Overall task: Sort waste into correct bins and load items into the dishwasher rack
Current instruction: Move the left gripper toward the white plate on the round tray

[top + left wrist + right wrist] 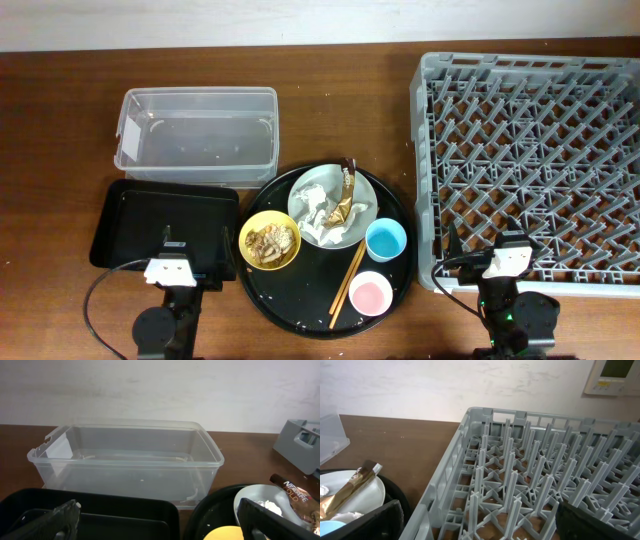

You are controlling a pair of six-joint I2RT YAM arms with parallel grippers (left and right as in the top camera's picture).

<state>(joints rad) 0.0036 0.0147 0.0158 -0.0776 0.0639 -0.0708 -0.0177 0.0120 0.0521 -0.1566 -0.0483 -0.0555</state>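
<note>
A round black tray holds a pale grey-green plate with white napkins and a brown-gold wrapper, a yellow bowl of brownish scraps, a light blue cup, a pink cup and chopsticks. The clear tub and shallow black tray lie to its left, the grey rack to its right. My left gripper is open and empty over the black tray's near edge. My right gripper is open and empty over the rack's near left corner.
The wooden table runs to a pale wall at the back. The plate and wrapper show at the right of the left wrist view, and again at the left of the right wrist view.
</note>
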